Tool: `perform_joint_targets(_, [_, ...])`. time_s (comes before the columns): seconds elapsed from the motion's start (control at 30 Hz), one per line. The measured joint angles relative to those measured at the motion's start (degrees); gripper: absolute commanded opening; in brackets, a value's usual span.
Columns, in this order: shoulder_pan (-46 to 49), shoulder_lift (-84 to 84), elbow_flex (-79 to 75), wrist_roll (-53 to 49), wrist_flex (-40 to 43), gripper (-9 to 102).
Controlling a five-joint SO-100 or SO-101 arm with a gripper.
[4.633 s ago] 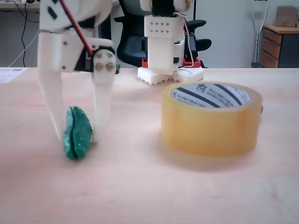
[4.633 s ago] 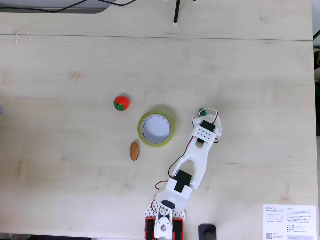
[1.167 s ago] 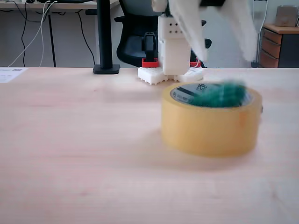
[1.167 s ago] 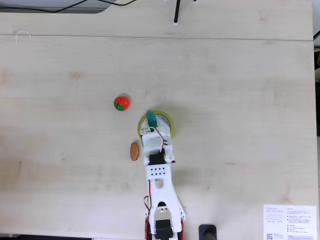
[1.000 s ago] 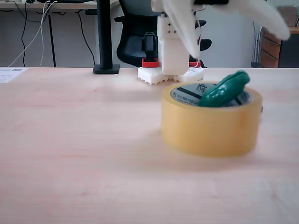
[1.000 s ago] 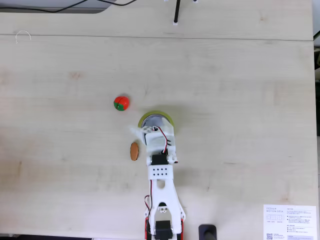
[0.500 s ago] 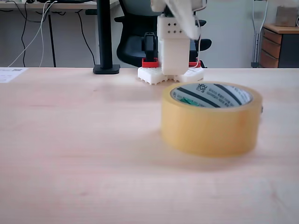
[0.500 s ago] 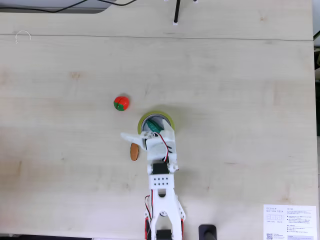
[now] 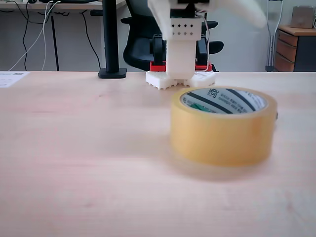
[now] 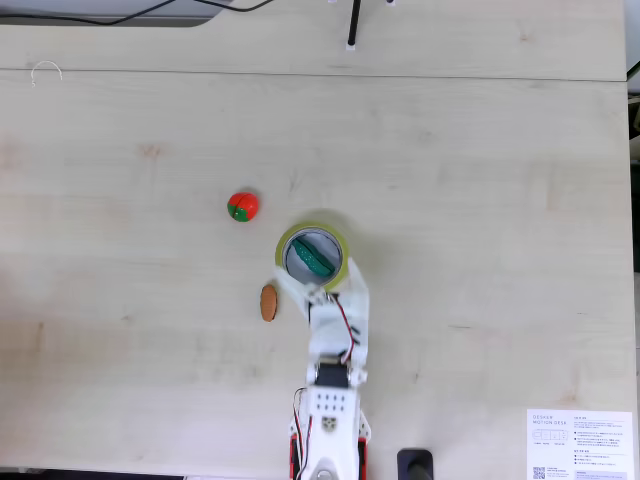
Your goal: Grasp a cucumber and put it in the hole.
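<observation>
Fixed views both show the bumpy teal-green cucumber (image 10: 317, 262) lying inside the hole (image 10: 305, 252) of the glossy yellowish translucent tape roll (image 9: 222, 129) on the pale wood-grain bench (image 10: 480, 160). Just beside the roll, the white plastic end effector (image 10: 320, 283) is spread open and empty.

Teal-green cucumber (image 10: 315, 259) lying slantwise inside the hole (image 10: 304, 254), white striped core ringing it

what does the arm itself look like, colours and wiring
The arm is white printed plastic in blocky segments, with a grid of small holes on one link. Red, black and white wires run along it. Its white base carries red parts. The gripper is white too.
</observation>
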Motion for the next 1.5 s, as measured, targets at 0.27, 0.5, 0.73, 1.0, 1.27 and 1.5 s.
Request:
perform_joint_targets(0.27, [-0.09,20.48,8.96,0.0,13.54,17])
perform_joint_targets(0.5, [0.0,21.36,12.48,0.0,18.63,0])
perform_joint_targets(0.73, [0.0,21.36,15.47,0.0,24.17,0])
perform_joint_targets(1.0, [0.0,21.36,17.05,0.0,31.46,0])
perform_joint_targets(1.27, [-0.09,21.36,17.14,0.0,33.57,0])
perform_joint_targets(1.5, [-0.09,21.36,17.14,0.0,33.57,0])
